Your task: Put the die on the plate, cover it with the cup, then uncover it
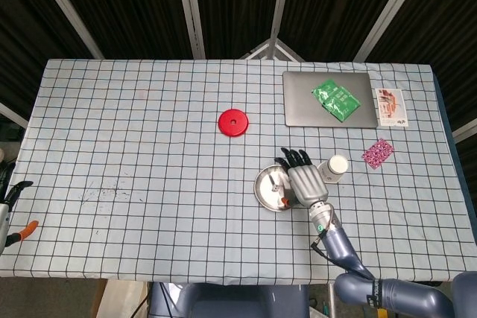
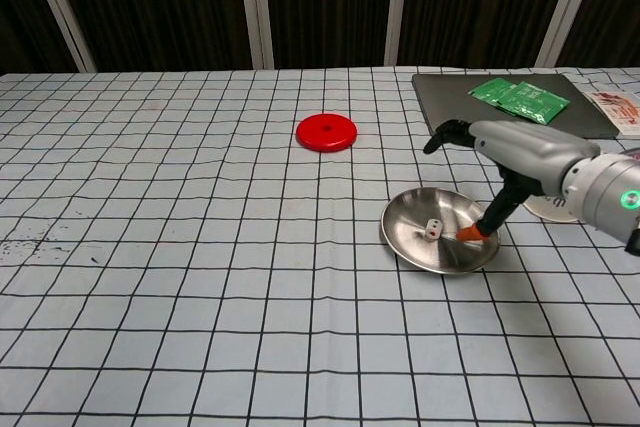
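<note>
Sitting in the shiny plate [image 2: 405, 239] near the lower right, the little die [image 2: 431, 230] lies free; the right hand [image 2: 520, 152] above has fingers spread wide, holding nothing.

cup [image 1: 335, 167] close right of plate [image 1: 264, 193], open cloth left of plate

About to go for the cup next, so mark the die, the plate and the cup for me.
die [image 2: 432, 230], chest view, on its top face.
plate [image 2: 410, 245], chest view, on the bare left part of the bowl.
cup [image 1: 337, 165], head view, on its white top.
</note>
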`<state>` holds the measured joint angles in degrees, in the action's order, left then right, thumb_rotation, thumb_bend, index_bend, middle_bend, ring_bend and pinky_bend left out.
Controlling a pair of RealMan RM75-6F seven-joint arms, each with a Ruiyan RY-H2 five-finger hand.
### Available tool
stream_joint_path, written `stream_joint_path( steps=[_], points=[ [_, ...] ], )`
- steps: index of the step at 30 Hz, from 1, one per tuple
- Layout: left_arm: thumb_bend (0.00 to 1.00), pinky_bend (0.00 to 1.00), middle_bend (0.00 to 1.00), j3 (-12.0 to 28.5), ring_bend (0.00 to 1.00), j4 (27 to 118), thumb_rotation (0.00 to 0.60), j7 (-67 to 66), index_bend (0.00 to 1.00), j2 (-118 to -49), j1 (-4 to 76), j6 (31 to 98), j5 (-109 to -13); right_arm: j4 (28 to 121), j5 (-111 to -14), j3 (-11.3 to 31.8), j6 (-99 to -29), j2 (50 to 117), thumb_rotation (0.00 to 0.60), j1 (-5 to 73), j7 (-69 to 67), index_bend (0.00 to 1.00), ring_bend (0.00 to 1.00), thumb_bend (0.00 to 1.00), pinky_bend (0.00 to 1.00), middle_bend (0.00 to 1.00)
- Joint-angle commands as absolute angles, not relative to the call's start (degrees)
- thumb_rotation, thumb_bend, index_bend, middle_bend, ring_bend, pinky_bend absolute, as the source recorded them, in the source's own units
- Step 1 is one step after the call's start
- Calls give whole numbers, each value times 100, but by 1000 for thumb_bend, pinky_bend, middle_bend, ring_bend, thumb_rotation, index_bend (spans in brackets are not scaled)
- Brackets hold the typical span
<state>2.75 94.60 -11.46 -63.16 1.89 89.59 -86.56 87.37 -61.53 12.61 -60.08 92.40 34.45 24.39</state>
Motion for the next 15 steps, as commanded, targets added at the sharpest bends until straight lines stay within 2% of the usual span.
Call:
stream_joint_path(
  steps=[1, 8, 15],
  points=[
    [230, 128, 0, 266, 0, 9468, 600, -1153, 253, -6317, 189, 8960, -8670, 8947, -6275, 1432, -6255, 8941, 600, 3380, 2358, 184, 2, 119, 0, 19],
    [230, 128, 0, 258, 0, 9485, 600, -1182, 254, -6321, 196, 8937, -8661, 8854, -6259, 1640, -6391, 8521, 600, 3263, 1921, 197, 29, 118, 0, 32],
    [230, 128, 0, 264, 0, 9492, 600, -1239, 256, -6338, 207, 8913, -8628, 8603, -6010, 1452, -5988, 8296, 600, 3204, 1743, 228, 76, 118, 0, 75]
  ],
)
